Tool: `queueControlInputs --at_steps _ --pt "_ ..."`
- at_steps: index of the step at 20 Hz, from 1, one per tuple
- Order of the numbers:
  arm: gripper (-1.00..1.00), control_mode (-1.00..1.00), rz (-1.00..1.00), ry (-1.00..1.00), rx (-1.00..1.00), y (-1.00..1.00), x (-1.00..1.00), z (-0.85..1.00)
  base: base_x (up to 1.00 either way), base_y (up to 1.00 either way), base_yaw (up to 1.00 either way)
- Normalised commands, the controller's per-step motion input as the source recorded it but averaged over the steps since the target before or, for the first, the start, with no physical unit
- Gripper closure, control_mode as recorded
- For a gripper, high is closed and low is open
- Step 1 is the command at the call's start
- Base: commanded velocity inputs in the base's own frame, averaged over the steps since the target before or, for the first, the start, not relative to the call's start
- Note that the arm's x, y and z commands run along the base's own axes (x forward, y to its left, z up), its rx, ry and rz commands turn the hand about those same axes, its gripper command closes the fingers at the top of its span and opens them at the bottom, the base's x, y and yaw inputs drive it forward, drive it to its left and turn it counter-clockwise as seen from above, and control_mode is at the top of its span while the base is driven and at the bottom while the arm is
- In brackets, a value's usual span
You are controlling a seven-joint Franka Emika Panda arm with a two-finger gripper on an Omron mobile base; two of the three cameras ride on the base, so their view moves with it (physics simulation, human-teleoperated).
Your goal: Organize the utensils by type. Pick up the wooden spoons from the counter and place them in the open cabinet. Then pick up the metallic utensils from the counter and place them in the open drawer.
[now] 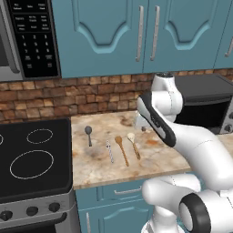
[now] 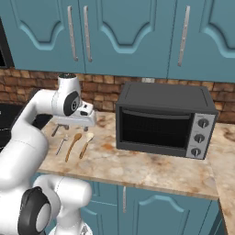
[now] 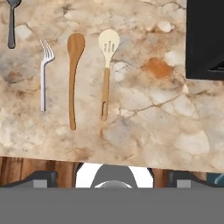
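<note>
The pincer (image 2: pixel 75 125) hangs released and empty above the worktop (image 3: pixel 144 113), over the row of utensils. Nearest below it lie the two wooden spoons, side by side but apart: the cream spoon (image 3: pixel 106 70) with a slotted bowl, and the brown spoon (image 3: pixel 73 76). Beyond those come the fork (image 3: pixel 43 74) and the grey spoon (image 3: pixel 12 22). All four lie flat and roughly parallel, long axes running front to back, bowls and tines toward the brick wall, handles toward the worktop's edge. They look light, stiff and thin; the wood should grip well mid-handle, across the shaft, while the metal may slip
</note>
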Motion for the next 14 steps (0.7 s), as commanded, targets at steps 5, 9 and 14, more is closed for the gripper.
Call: queueControlInputs --at_steps 5,9,14 --pt "-1.0 -1.0 0.0 0.0 -0.01 0.05 0.0 -0.49 0.0 0.0 0.0" --pt "-1.0 -1.0 0.0 0.0 -0.04 0.06 0.01 -0.51 0.0 0.0 0.0" --pt "-1.0 -1.0 0.0 0.0 -0.02 0.16 0.19 -0.39 0.0 0.0 0.0"
